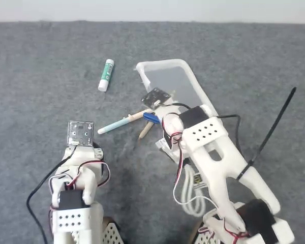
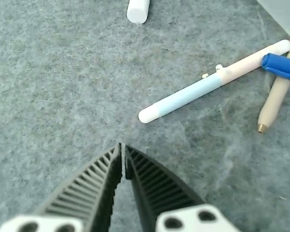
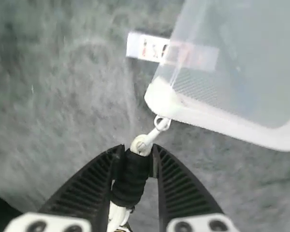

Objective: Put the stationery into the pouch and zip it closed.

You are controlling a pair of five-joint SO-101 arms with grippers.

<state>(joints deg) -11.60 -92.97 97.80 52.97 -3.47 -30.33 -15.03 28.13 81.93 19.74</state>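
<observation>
The translucent white pouch point(image 1: 170, 81) lies flat at the middle back of the grey mat. At its near corner my right gripper point(image 3: 135, 151) is shut on the black zipper pull point(image 3: 133, 174), whose white end links to the pouch point(image 3: 232, 72). A light-blue and white pen point(image 1: 119, 123), a blue pen point(image 1: 151, 118) and a beige pen point(image 1: 145, 131) lie crossed beside the pouch. A white glue stick point(image 1: 106, 74) with a green label lies farther back on the left. My left gripper point(image 2: 122, 147) is shut and empty, hovering short of the light-blue pen point(image 2: 208, 89).
A white label tag point(image 3: 147, 48) sticks out from the pouch edge. A black cable tie point(image 1: 274, 127) juts from the right arm point(image 1: 213, 147). Open grey mat point(image 1: 40, 76) lies to the left and behind the glue stick.
</observation>
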